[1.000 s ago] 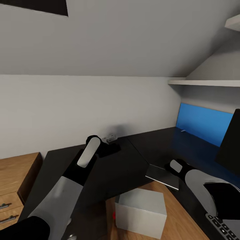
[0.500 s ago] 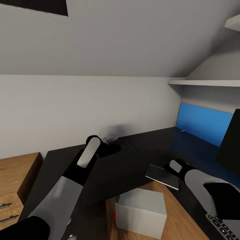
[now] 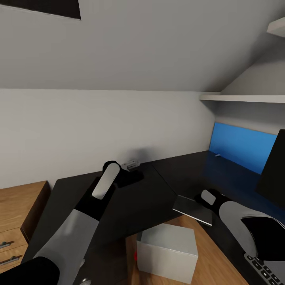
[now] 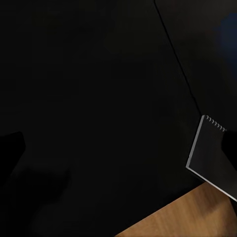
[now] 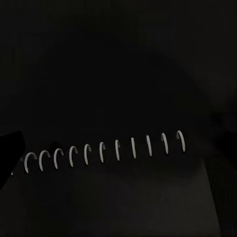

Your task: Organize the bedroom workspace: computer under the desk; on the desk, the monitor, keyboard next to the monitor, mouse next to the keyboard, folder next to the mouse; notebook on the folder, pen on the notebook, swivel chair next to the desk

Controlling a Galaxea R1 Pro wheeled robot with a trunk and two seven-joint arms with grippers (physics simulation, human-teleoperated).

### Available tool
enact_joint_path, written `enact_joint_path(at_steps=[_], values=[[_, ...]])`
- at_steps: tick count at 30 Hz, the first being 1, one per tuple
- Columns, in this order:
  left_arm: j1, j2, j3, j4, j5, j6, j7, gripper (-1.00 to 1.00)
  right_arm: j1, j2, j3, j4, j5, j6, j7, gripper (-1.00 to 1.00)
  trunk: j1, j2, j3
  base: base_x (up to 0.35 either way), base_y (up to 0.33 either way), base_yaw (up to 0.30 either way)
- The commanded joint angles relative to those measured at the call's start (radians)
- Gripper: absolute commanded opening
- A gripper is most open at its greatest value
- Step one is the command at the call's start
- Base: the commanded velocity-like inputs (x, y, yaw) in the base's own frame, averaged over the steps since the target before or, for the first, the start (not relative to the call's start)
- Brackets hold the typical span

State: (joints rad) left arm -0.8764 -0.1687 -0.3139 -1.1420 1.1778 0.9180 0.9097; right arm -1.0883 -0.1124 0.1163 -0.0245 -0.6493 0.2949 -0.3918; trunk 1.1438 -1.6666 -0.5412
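We record the glossy black L-shaped bench running along the white wall, with the thin dark grey spiral-bound notebook lying flat at its inner front edge, one corner overhanging the wooden floor. Our right gripper, black with a pale pad on its wrist, sits at the notebook's far edge; in the right wrist view the white wire spiral of the binding crosses close before the camera, but the frame is too dark for us to say whether the jaws are apart, together, or holding the notebook. Our left gripper hangs over the bench well to the left of the notebook, near the wall; its jaws are too small and dim for us to read. The left wrist view shows the bench top, the notebook at its edge and a strip of wooden floor. The pale grey-white box-shaped computer with a small red light stands on the floor in the bench's inner corner. At the right edge we note part of the black flat monitor, a corner of the dark grey keyboard, the blue wall panel, a white shelf, and at far left a light wooden drawer unit.
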Motion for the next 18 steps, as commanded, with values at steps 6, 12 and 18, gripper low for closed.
enact_joint_path(at_steps=[6,12,18], values=[[-0.001,0.0,-0.005,-0.001,0.008,0.001,0.011,1.0,0.001,0.005,-0.027,0.014,-0.027,0.007,-0.005,1.0,0.0,0.0,-0.001,0.0,0.0,0.008],[-0.001,0.0,-0.005,-0.001,0.009,0.001,0.011,1.0,0.001,0.006,-0.027,0.014,-0.027,0.007,-0.006,1.0,0.0,0.0,-0.001,0.0,0.0,0.145],[-0.001,0.0,-0.005,-0.001,0.009,0.001,0.011,1.0,0.001,0.007,-0.027,0.014,-0.027,0.007,-0.006,1.0,0.0,0.0,-0.001,0.0,0.0,0.094]])
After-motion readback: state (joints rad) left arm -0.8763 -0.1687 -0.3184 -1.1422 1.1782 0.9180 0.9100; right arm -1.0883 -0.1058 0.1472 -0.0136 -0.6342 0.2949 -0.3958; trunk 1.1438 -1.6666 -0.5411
